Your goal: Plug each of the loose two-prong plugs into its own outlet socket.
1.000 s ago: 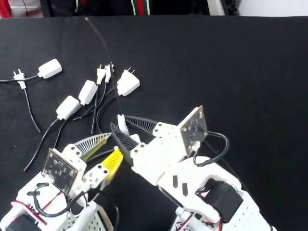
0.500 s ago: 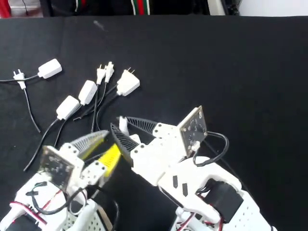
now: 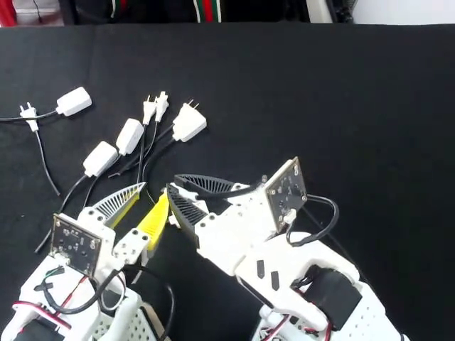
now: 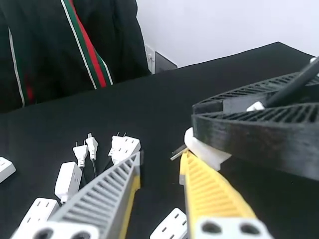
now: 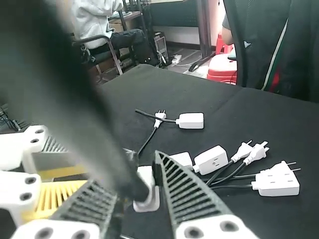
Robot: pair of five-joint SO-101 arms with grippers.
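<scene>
A white plug [image 5: 147, 193] sits near the middle of the worktop [image 3: 355, 92], clamped between the right gripper [image 3: 174, 185] fingers; the left gripper [image 3: 153, 192], fingers apart, crowds just left of it; sockets [image 3: 100, 158] and loose plugs [image 3: 155, 108] lie far-left, with black cords [image 3: 140, 167] tangled between.

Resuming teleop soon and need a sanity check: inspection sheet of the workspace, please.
Surface: black table, flat.
Job's things: white sockets and a loose plug pair lie unplugged; one plug is held.
Clutter: nothing seen.
Grippers: left gripper with jaws open, close beside the right gripper, whose jaws are shut on the plug.
Cables: black cables trail from plugs and sockets, some crossing.
Surroundings: white wall beyond the table.
</scene>
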